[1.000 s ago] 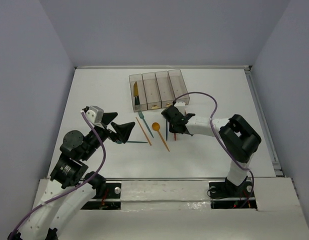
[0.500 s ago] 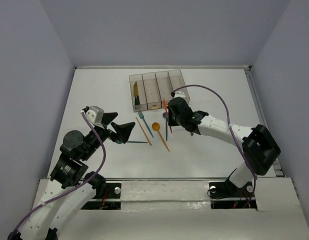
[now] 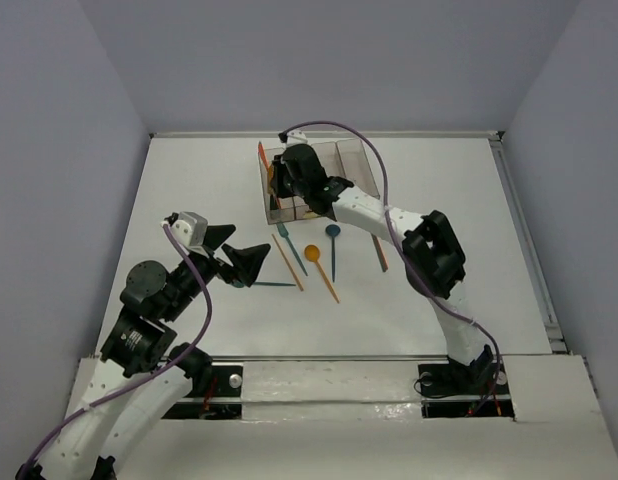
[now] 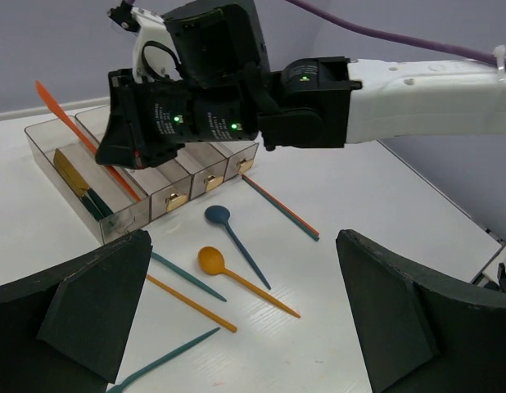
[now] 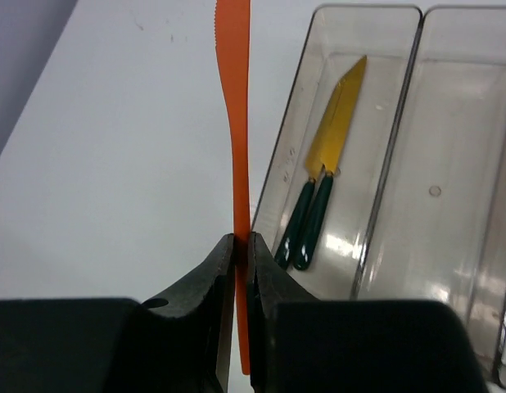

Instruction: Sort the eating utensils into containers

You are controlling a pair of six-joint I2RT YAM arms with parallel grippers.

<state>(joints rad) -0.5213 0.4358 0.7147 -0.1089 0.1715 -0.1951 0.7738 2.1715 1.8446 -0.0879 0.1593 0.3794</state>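
White table (image 3: 189, 190), grey walls (image 3: 329, 60) — right gripper (image 5: 241, 243) clamps orange knife (image 5: 233, 98); left gripper (image 3: 239, 252) spread apart.

Right arm (image 3: 369, 212) overhangs bins (image 3: 354, 160); loose utensils (image 3: 311, 252) litter table (image 3: 189, 180) before bins; left side bare.

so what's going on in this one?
The right gripper is shut on an orange knife, holding it beside the outer edge of the end bin, not in it yet. That bin already has green-handled yellow knives in it. The left gripper hovers open above the table. An orange spoon, a blue spoon and a few sticks lie loose on the table.
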